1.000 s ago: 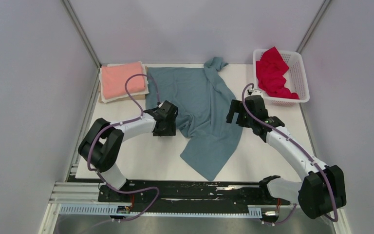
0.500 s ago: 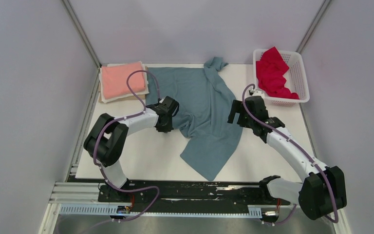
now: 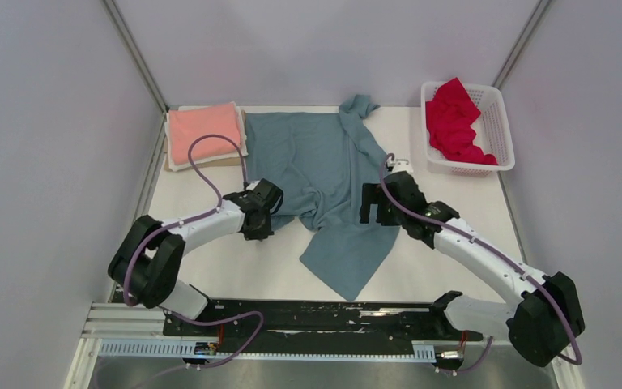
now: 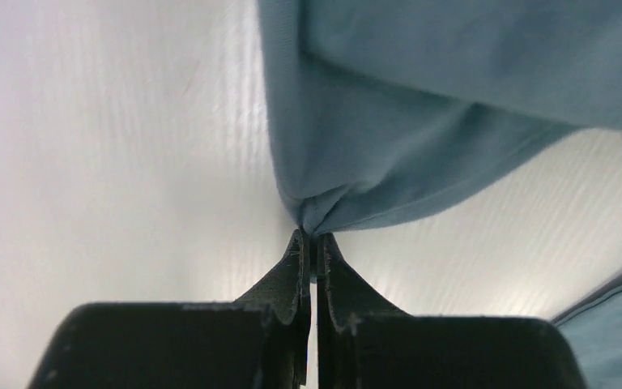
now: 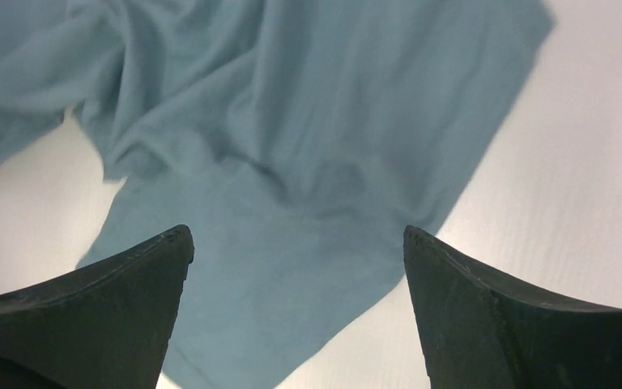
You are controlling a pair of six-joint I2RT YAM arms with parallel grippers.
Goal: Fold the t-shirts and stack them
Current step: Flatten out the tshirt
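A grey-blue t-shirt point(image 3: 332, 174) lies crumpled and partly spread across the middle of the white table point(image 3: 210, 267). My left gripper point(image 3: 266, 212) is shut on its left edge, and the left wrist view shows a pinch of the grey-blue t-shirt point(image 4: 356, 154) caught between the tips of the left gripper point(image 4: 313, 237). My right gripper point(image 3: 370, 212) hangs open over the shirt's right side, with the grey-blue t-shirt point(image 5: 291, 162) spread below the right gripper point(image 5: 297, 237). A salmon-pink t-shirt point(image 3: 205, 132) lies folded at the back left. A red t-shirt point(image 3: 452, 121) is bunched in the basket.
The white lattice basket point(image 3: 498, 130) stands at the back right corner. The pink shirt rests on a pale folded cloth point(image 3: 180, 164). Grey walls close in both sides and the back. The arms' black base rail point(image 3: 316, 316) runs along the near edge.
My left gripper closed on the blue shirt's left edge and drew back toward the near left. The right arm swung left and nearer, over the shirt's right part.
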